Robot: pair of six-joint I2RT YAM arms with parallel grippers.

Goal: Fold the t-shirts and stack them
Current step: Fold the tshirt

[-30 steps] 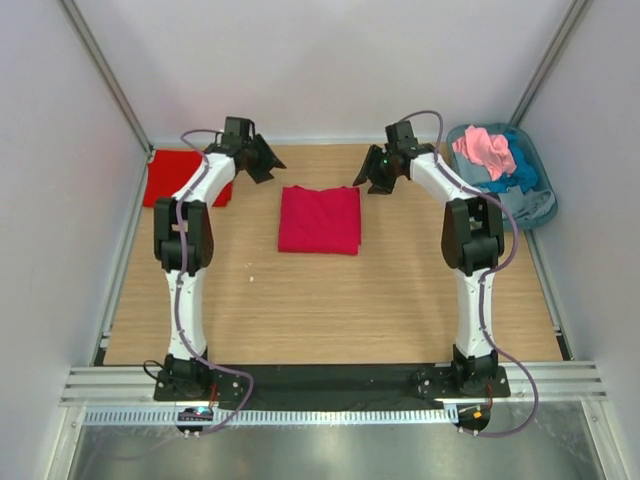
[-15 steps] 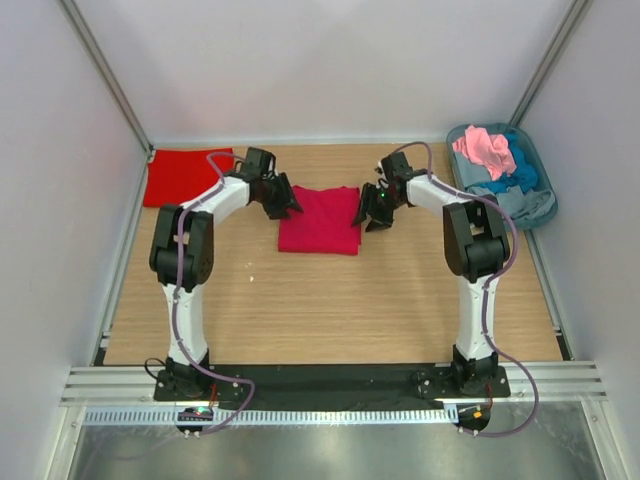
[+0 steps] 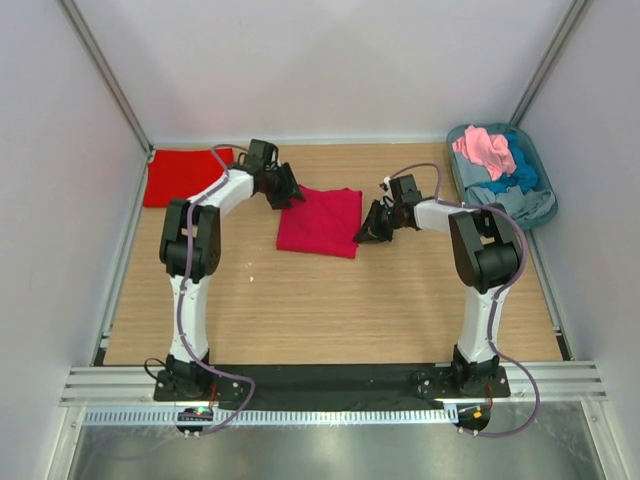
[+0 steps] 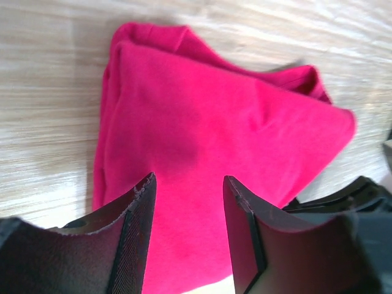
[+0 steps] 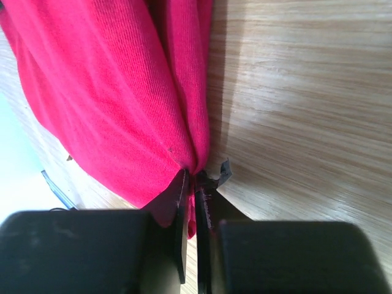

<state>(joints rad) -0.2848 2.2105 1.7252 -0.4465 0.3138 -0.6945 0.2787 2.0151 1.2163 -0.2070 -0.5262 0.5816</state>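
Matt fine-knit crimson cloth t-shirt on smooth wood-grain table

A folded crimson pinkish-red cloth t-shirt glows against the pale, straw-coloured wood-grain tabletop. Its fine ribbed knit reads as one plain colour in the right wrist view. At the far left, a brighter scarlet red cloth t-shirt is equally plain. In the grey-blue oval plastic tub at the far right are a pink cloth t-shirt, a vivid blue cloth t-shirt and a pale grey cloth t-shirt. The left robot arm and the right robot arm wear white shells with black joints, trailed by purple cables. The left gripper and the right gripper are matte black. The walls are pale grey-white. Along the near edge run a black base strip and a brushed silver metal plate.
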